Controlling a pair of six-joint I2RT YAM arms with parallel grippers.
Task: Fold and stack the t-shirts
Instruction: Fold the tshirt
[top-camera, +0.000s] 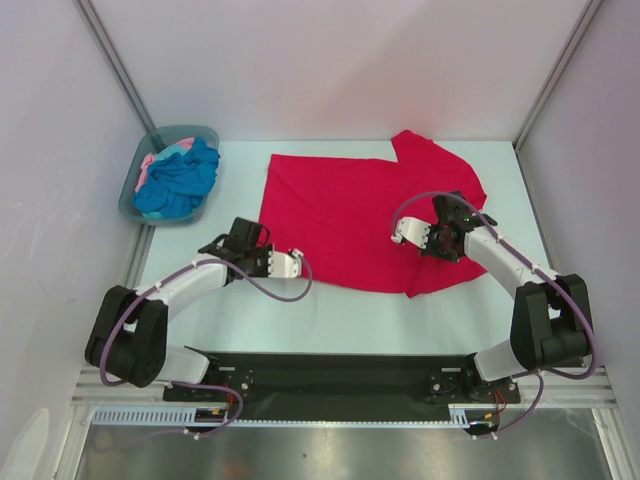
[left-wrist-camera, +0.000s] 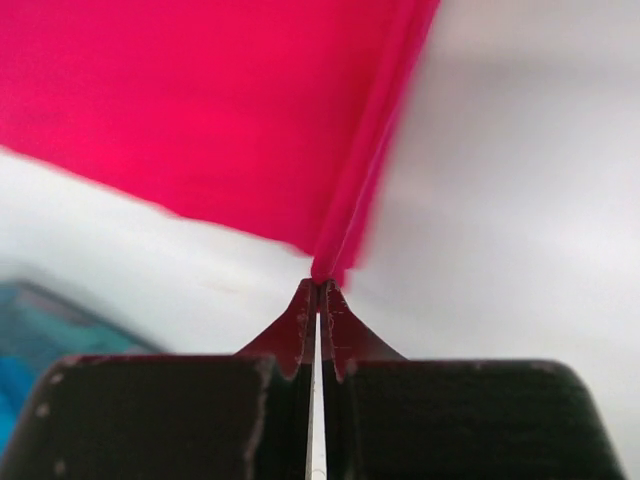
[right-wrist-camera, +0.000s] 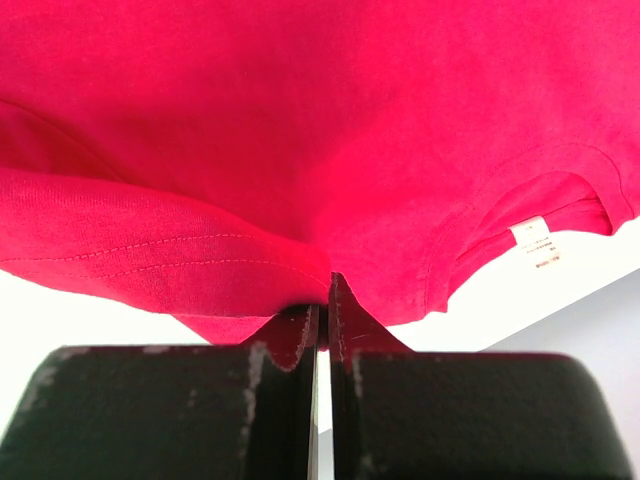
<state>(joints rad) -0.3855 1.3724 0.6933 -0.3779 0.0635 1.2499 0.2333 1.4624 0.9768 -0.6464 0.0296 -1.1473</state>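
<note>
The crimson-red t-shirt (top-camera: 350, 215) lies spread on the white table, one sleeve pointing to the back right. My left gripper (top-camera: 258, 240) is at its near-left edge and is shut on a corner of the hem (left-wrist-camera: 330, 255), which is lifted slightly. My right gripper (top-camera: 447, 228) is on the shirt's right side, shut on a folded bit of sleeve hem (right-wrist-camera: 200, 260). The collar with its white label (right-wrist-camera: 530, 232) lies just to its right. The turquoise-blue t-shirt (top-camera: 180, 182) and the pale pink one (top-camera: 152, 160) lie crumpled in the tub.
The grey-teal plastic tub (top-camera: 205, 133) stands at the back left against the wall, and shows blurred in the left wrist view (left-wrist-camera: 40, 340). White walls close in the table on three sides. Purple cables loop beside both wrists.
</note>
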